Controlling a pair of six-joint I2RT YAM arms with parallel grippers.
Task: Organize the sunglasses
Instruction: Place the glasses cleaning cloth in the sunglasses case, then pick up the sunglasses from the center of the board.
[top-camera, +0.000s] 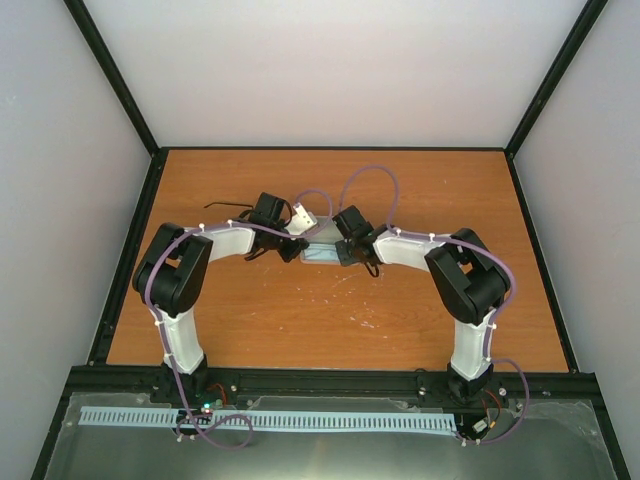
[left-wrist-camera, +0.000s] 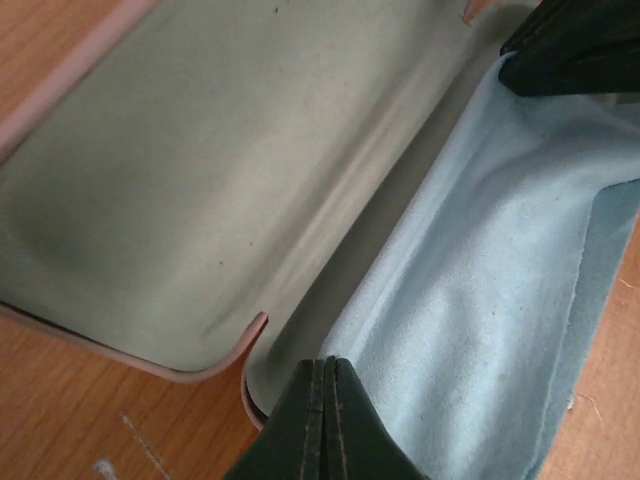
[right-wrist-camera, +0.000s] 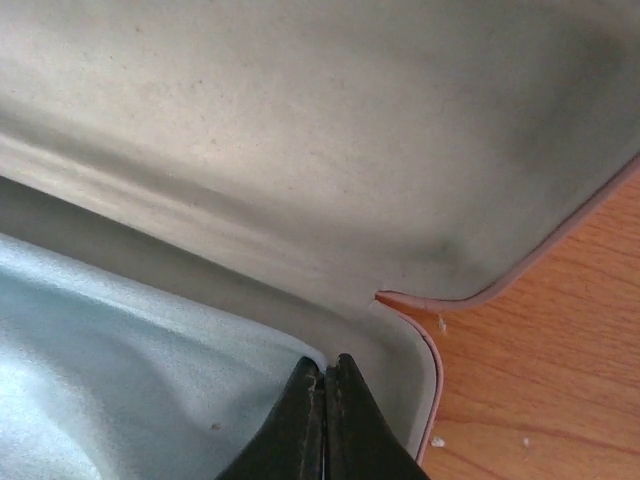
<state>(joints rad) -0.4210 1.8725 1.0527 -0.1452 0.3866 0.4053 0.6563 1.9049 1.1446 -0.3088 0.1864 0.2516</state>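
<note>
The pink case (top-camera: 304, 214) lies open at the table's middle; its grey-green lined lid shows in the left wrist view (left-wrist-camera: 200, 170) and the right wrist view (right-wrist-camera: 330, 130). The pale blue cloth (left-wrist-camera: 480, 290) lies in the case's lower half, also seen in the right wrist view (right-wrist-camera: 130, 360) and the top view (top-camera: 322, 253). My left gripper (left-wrist-camera: 326, 366) is shut at the cloth's edge by one end of the case. My right gripper (right-wrist-camera: 324, 364) is shut at a cloth corner by the other end. The sunglasses (top-camera: 228, 209) lie on the table behind the left arm.
The orange wooden table (top-camera: 330, 320) is bounded by a black frame and pale walls. The two arms meet over the case at the middle. Small white specks lie on the wood near the case (right-wrist-camera: 440, 440).
</note>
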